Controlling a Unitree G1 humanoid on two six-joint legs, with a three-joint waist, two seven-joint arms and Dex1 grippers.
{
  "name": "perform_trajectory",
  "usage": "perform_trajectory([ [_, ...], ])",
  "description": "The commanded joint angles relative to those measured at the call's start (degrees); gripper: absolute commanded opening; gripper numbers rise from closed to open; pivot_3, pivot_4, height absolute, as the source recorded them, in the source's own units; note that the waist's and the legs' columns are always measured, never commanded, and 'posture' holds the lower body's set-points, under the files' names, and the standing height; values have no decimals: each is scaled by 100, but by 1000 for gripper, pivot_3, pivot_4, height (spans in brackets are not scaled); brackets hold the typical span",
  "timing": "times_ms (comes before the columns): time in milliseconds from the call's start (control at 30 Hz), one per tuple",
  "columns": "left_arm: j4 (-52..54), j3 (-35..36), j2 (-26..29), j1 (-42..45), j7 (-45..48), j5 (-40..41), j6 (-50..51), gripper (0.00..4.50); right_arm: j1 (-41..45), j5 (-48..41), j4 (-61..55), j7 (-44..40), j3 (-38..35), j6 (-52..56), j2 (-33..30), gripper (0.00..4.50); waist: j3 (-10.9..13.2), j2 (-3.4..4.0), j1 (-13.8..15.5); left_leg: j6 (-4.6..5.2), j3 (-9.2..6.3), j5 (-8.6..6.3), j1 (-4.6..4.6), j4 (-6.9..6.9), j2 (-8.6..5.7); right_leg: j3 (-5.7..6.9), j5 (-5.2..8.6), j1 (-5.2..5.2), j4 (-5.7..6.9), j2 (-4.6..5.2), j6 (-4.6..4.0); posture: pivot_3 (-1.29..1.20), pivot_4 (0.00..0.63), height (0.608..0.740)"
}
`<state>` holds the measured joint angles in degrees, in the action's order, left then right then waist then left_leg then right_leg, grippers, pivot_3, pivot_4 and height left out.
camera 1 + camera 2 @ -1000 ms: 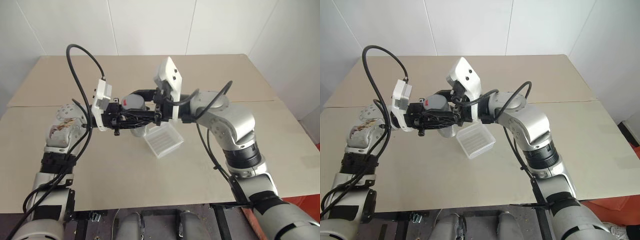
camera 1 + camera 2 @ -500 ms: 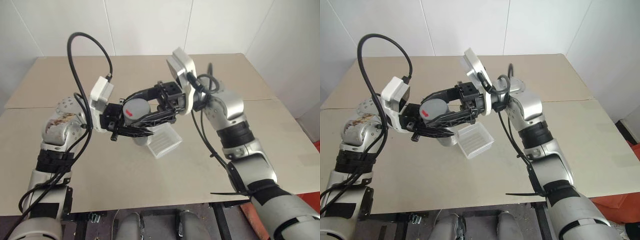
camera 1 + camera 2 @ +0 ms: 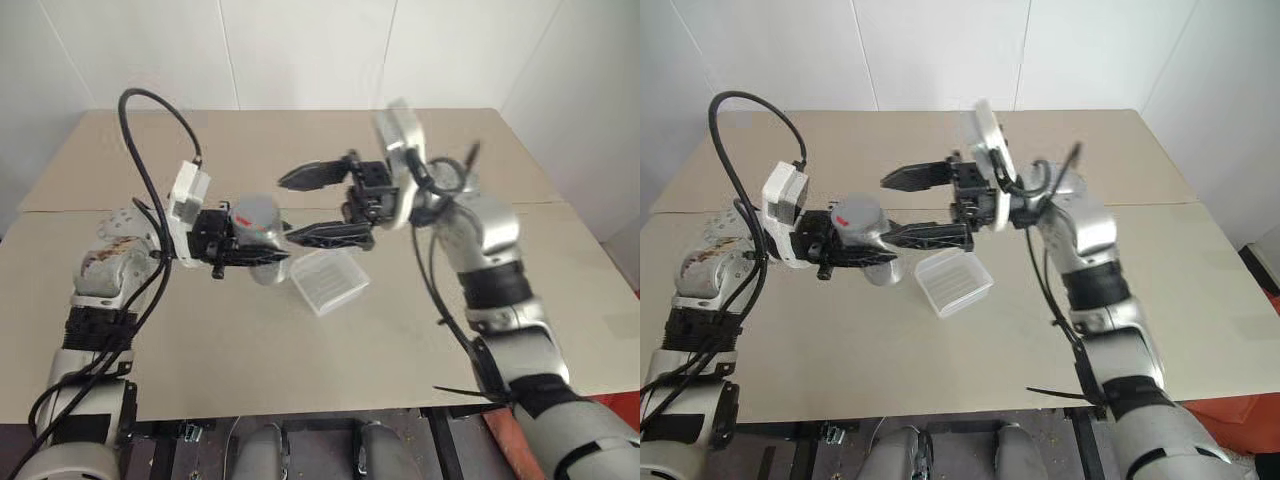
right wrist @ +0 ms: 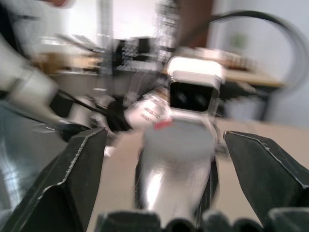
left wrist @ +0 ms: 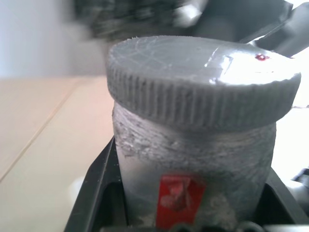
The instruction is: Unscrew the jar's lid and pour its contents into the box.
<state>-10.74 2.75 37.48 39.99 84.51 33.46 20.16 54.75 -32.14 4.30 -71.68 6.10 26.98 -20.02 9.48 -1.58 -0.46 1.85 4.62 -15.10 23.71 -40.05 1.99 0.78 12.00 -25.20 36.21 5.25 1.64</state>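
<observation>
My left gripper is shut on the grey jar, held above the table just left of the box. The ribbed grey lid sits on the jar's mouth, above a red label. The contents are hidden inside. My right gripper is open and level. It points at the jar from the right, one finger toward the back and one finger toward the front, clear of the lid. The right wrist view shows the jar ahead, between its spread fingers.
The beige table lies under both arms, with a seam running across its middle. The translucent box rests on it below the right gripper. Black cables loop over both wrists. White walls stand behind and to the right.
The right gripper has let go of the lid, opened wide and drawn back to the right. The left gripper still holds the jar, with the lid on it.
</observation>
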Motion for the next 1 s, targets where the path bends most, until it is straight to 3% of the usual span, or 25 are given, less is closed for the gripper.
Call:
perform_trajectory([
  [33, -151, 114, -63, 151, -146, -107, -248, 1920, -179, 144, -1190, 969, 27, 435, -6, 4461, 0, 0, -46, -1, 2, 1, -1, 1, 0, -1, 0, -1, 1, -1, 0, 0, 150, 740],
  [233, -231, 31, -263, 242, -178, -178, -297, 1920, -147, 484, -1879, 2563, 363, 1253, 521, 4461, 0, 0, -46, -2, 3, 1, -2, 1, 1, -3, 0, -1, 4, -4, -1, 0, 150, 740],
  [467, -177, -47, -296, 341, -106, -178, -268, 1920, 175, 918, -1414, 3309, 663, 1492, 986, 4461, 0, 0, -31, 0, 2, 0, 2, -1, -2, -1, 0, 0, -1, -2, 0, 0, 150, 740],
  [667, 32, 6, -202, 231, -115, -100, -183, 1920, 249, 1039, -1095, 3390, 598, 1459, 982, 4461, 0, 0, -38, 2, 1, -1, 4, 0, -1, -1, 0, 0, -3, -3, 0, 0, 150, 740],
  [1000, 318, 234, 138, -45, -91, 63, -18, 1920, 48, 897, -988, 3010, 96, 1291, 199, 4461, 0, 0, -38, 4, -1, -2, 3, 0, -1, -1, 0, 0, -2, -3, 0, 0, 150, 740],
])
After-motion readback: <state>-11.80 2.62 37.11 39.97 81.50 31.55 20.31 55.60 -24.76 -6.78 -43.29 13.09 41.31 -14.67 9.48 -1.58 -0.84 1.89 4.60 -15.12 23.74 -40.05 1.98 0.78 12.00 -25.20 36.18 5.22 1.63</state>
